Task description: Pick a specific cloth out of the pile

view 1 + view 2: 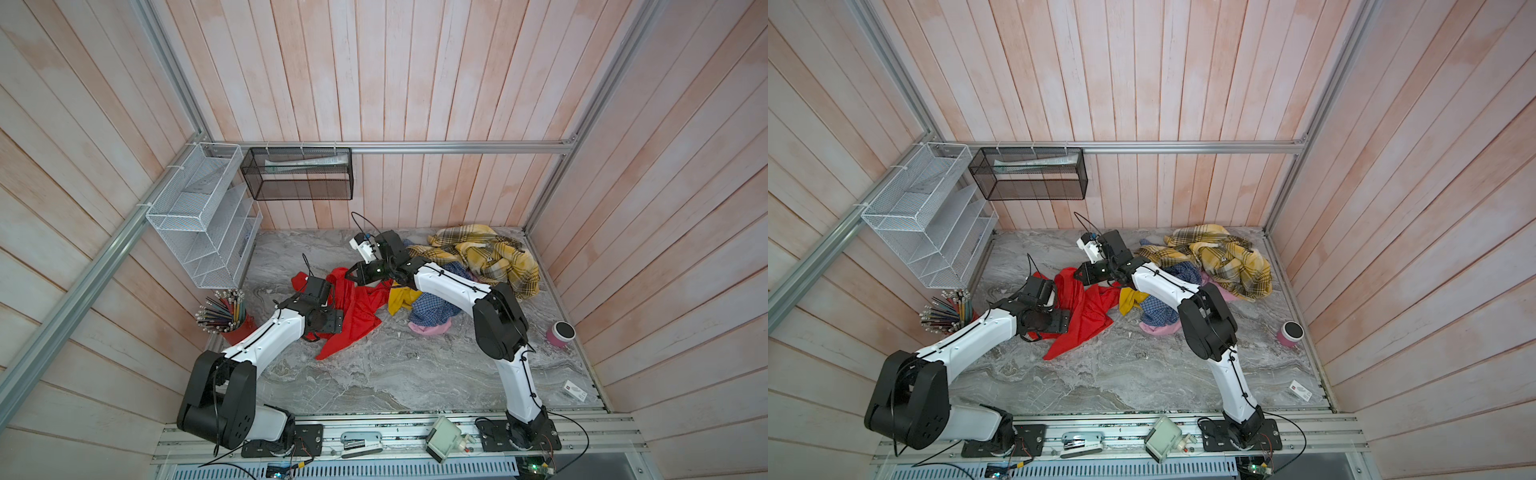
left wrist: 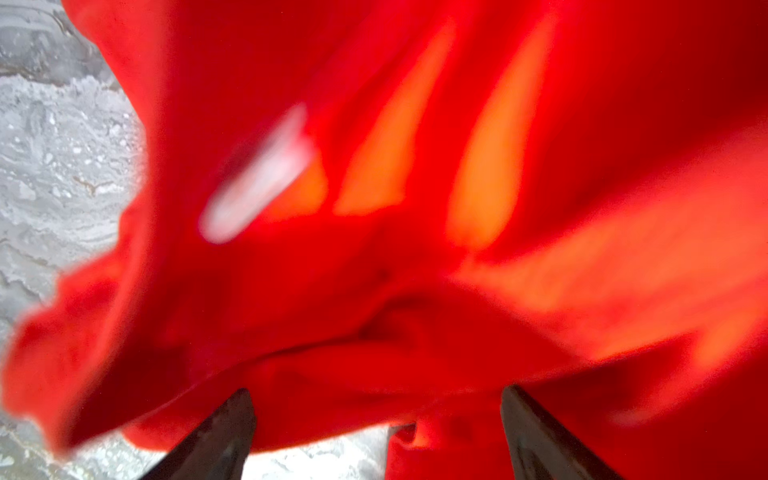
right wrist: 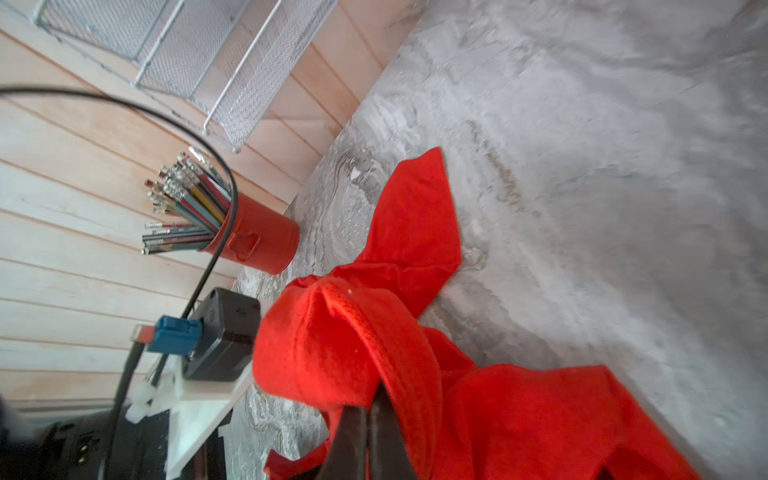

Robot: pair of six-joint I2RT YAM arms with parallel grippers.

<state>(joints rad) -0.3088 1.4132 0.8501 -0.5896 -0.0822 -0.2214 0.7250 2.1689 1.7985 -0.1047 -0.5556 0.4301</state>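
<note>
Right wrist view shows us the right claw (image 3: 372, 409) pressed together on a fold of the red garment (image 3: 415, 232), whose length trails across the worktop (image 3: 582, 166) from beside the pile (image 1: 490, 257) toward our spread left claw (image 2: 376, 390).

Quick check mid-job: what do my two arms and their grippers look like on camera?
Both the left arm and right arm have white tube links, bulky black joint housings and black base plates, with a thin black cable tied along each. The left gripper and right gripper have dark, tapered fingers.
</note>
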